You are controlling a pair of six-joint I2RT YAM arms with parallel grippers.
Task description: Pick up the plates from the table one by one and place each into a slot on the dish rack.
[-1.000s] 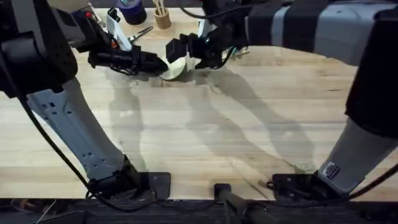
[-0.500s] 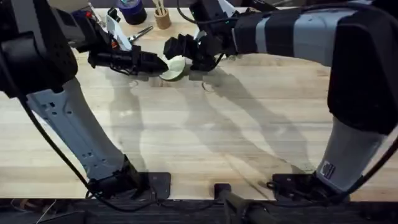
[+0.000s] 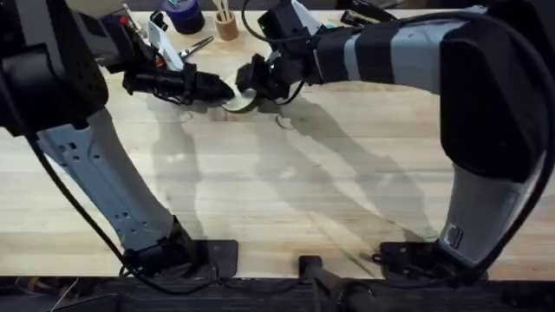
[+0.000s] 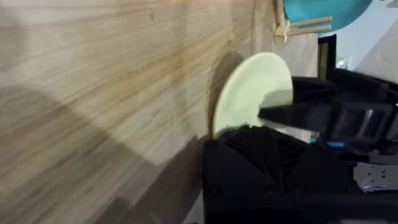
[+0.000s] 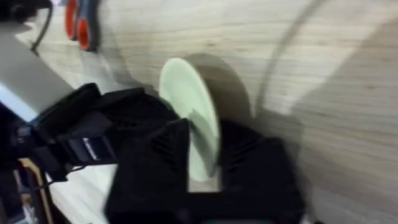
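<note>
Both claws meet at the cream-yellow plate [image 3: 240, 101] above the far tabletop [image 3: 286, 191]: right claw [image 3: 253, 80] is still closing around its rim and left claw [image 3: 221, 89] clamps it, holding it on edge.

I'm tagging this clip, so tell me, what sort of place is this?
Probably a robot test bench rather than a kitchen: two arms bolted to a wooden plank table, a cream-yellow plate held in the left claw, and scissors and a cup of sticks at the far edge.

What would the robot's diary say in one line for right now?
cream-yellow plate: upright, held above table | left gripper: on plate | right gripper: closing on plate | turquoise-blue plate: in dish rack
</note>
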